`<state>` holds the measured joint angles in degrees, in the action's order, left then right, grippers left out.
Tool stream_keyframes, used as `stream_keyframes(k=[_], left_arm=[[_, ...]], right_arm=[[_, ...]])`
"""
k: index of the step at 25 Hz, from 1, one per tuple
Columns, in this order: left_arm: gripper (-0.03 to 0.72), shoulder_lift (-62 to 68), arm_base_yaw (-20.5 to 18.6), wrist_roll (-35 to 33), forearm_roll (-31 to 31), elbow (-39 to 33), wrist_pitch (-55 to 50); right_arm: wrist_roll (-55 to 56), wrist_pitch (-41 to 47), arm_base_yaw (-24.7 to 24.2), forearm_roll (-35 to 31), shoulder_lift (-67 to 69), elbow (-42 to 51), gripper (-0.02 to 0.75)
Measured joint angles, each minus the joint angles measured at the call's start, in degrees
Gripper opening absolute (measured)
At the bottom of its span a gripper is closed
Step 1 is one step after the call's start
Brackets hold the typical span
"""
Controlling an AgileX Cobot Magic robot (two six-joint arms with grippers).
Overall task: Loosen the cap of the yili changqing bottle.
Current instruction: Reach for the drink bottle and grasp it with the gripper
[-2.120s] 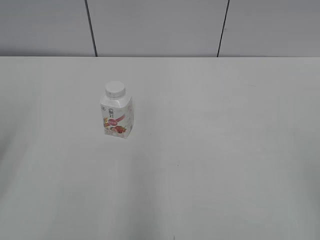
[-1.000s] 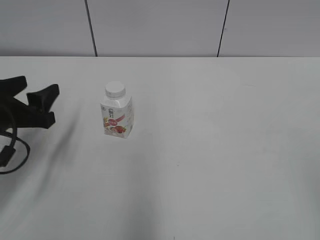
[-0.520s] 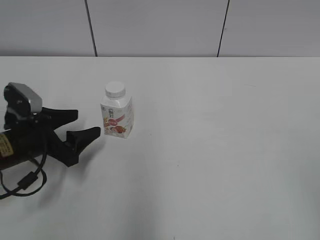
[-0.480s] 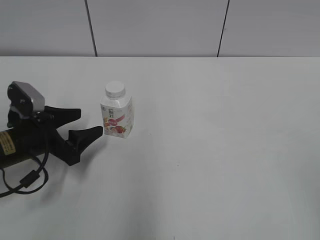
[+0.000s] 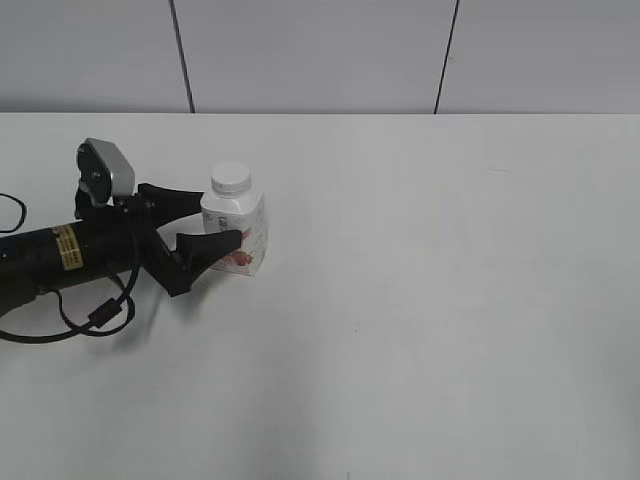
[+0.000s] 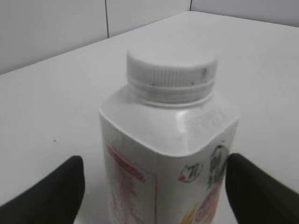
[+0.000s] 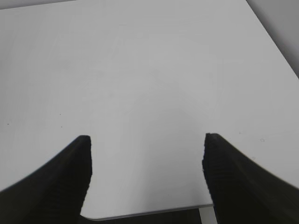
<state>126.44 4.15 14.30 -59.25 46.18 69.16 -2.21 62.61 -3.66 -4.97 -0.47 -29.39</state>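
The yili changqing bottle [image 5: 240, 232] stands upright on the white table, small, white and squarish with a pink-red fruit label; it fills the left wrist view [image 6: 168, 154]. Its white screw cap [image 5: 231, 178] sits on the neck and also shows in the left wrist view [image 6: 172, 70]. My left gripper [image 5: 212, 216] is open, with one finger on each side of the bottle's body, below the cap. A gap shows at each finger in the left wrist view [image 6: 154, 182]. My right gripper [image 7: 147, 161] is open and empty above the bare table; it is not in the exterior view.
The white table [image 5: 420, 300] runs to a grey panelled wall [image 5: 320, 55] at the back. The right wrist view shows the table's near edge [image 7: 140, 214] just below the open fingers.
My left arm came in from the left edge and moved right to the bottle; its open fingers now straddle the bottle's body. The bottle has not moved.
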Motion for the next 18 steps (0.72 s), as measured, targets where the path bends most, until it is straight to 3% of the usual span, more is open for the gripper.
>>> stream_keyframes(k=[5, 18], left_arm=[[0.591, 1.2, 0.0, 0.5, -1.5, 1.3, 0.2], [0.59, 4.2, 1.5, 0.5, -2.8, 4.4, 0.2]], right_arm=[[0.0, 0.0, 0.0, 0.0, 0.0, 0.0, 0.583], [0.0, -0.1, 0.0, 0.0, 0.0, 0.0, 0.583]])
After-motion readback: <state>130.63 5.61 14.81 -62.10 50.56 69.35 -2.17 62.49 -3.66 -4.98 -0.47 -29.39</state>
